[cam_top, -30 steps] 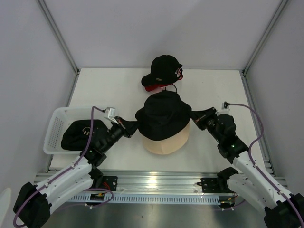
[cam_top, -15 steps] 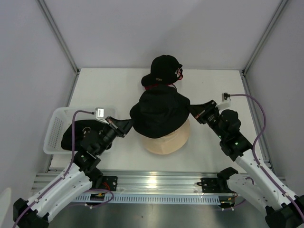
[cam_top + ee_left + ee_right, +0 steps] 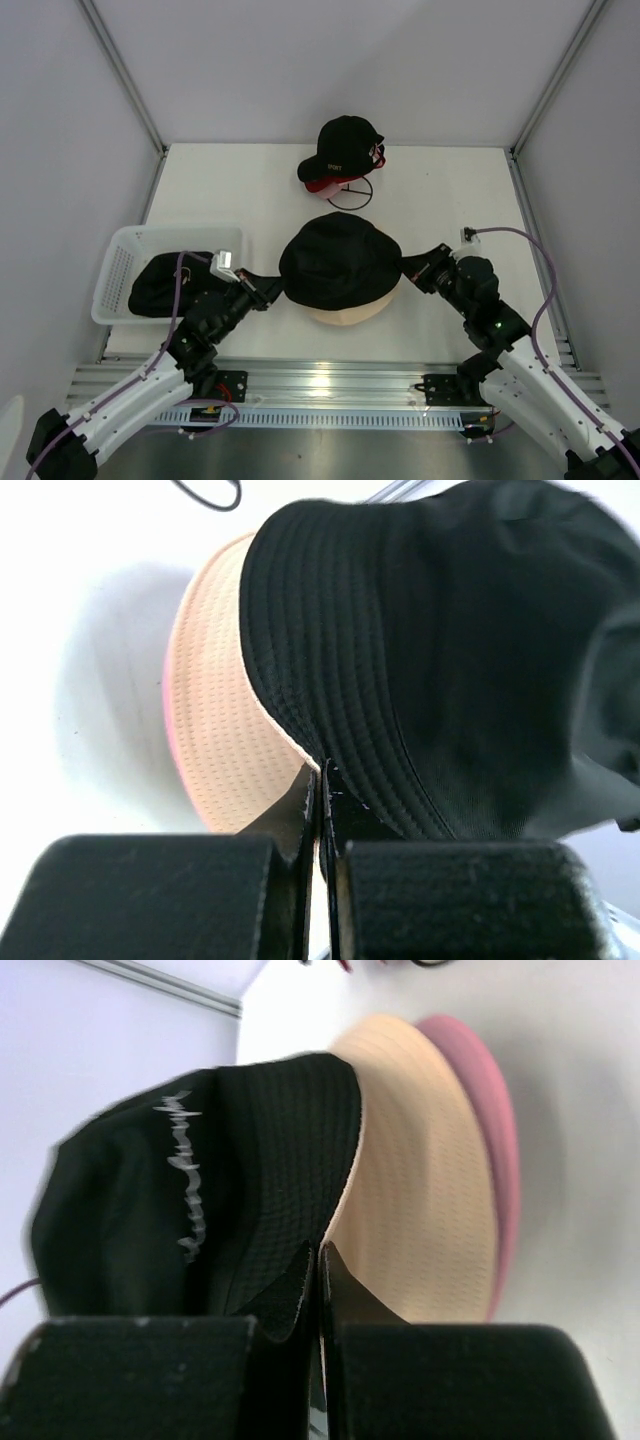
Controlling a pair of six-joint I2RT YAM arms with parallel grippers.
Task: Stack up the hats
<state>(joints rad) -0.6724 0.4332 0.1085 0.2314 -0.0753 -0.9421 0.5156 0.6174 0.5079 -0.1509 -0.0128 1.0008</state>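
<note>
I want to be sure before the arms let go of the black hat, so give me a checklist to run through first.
1. Left gripper pinching the black hat by its brim: ok.
2. Right gripper pinching the opposite brim: ok.
3. Black hat over the beige hat: ok, beige shows only along the near edge.
4. Pink hat under the beige hat: ok, its edge peeks out beneath in both wrist views.
5. Black hat's crown seated fully down on the beige one: cannot tell.
6. Cap apart from the stack: ok, it sits at the far side.
</note>
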